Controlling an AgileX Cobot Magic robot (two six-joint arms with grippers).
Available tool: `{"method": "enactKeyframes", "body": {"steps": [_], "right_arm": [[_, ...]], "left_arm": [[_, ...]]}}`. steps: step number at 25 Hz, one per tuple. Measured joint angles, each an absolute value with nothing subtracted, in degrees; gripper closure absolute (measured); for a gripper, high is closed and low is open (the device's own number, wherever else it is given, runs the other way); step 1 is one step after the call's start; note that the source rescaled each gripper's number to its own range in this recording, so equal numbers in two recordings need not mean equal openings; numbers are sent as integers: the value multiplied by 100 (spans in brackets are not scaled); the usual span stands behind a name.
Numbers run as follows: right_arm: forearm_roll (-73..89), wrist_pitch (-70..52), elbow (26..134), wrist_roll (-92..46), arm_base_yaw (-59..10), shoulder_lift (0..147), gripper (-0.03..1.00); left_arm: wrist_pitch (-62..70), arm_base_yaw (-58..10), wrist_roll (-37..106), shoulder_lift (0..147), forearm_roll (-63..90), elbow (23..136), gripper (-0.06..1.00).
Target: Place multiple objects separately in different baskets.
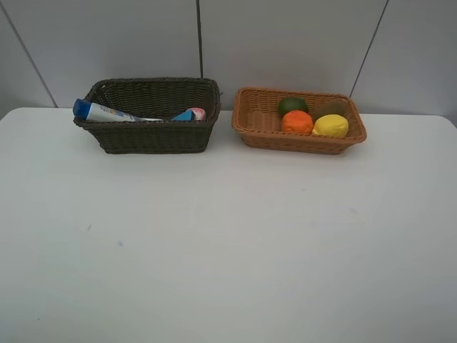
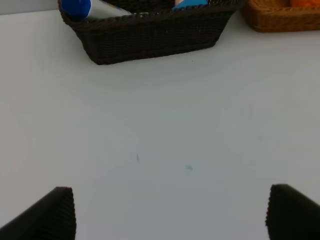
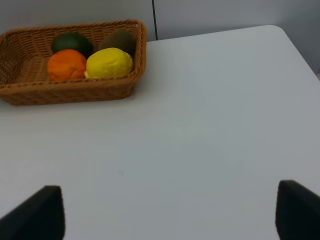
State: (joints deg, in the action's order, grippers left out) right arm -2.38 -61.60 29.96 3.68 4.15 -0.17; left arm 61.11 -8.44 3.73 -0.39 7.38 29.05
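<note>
White table (image 1: 228,243), matte, a few faint specks near its left part; the near and middle area carries nothing else. Rounded far corners visible on both sides.

Left gripper (image 2: 170,212): jaws spread wide, nothing between them, over bare table well short of the baskets. Right gripper (image 3: 170,212): likewise spread wide and empty, over bare table toward the right side.

Along the far edge, two woven baskets stand side by side, just apart. Dark brown basket (image 1: 153,132), toward the far left corner, deeper: blue-capped white bottle (image 1: 107,112) lies tilted with its cap resting on the left rim; small pink bottle (image 1: 196,113) at the right end, partly hidden by the wall. Other contents cannot be made out.

Light orange-tan basket (image 1: 260,125), toward the far right, shallower: all fruit crowded in its middle and right. Orange (image 1: 297,122) and yellow lemon (image 1: 330,126) at the front, touching; green lime (image 1: 293,105) and brown kiwi (image 1: 330,108) behind them.

Beyond the table: grey panelled wall (image 1: 285,43) with dark seams.
</note>
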Motion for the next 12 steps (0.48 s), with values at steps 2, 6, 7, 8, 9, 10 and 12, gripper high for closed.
{"method": "enactKeyframes", "body": {"steps": [2, 6, 7, 8, 9, 10, 12], "right_arm": [[-238, -6160, 2996, 363, 415, -17, -3], [-238, -6154, 2996, 358, 415, -17, -3], [-238, -6154, 2996, 358, 415, -17, -3], [-238, -6154, 2996, 358, 415, -17, -3], [-238, -6154, 2996, 358, 415, -17, -3], [-238, -6154, 2996, 358, 415, -17, -3], [-238, -6154, 2996, 358, 415, -17, -3]], "left_arm": [[6111, -844, 373, -39, 738, 2905, -6], [6111, -844, 373, -39, 738, 2905, -6], [6111, -844, 373, -39, 738, 2905, -6], [6111, -844, 373, -39, 738, 2905, -6], [6111, -844, 373, -39, 738, 2905, -6], [6111, -844, 373, -39, 738, 2905, -6], [6111, -844, 373, -39, 738, 2905, -6]]}}
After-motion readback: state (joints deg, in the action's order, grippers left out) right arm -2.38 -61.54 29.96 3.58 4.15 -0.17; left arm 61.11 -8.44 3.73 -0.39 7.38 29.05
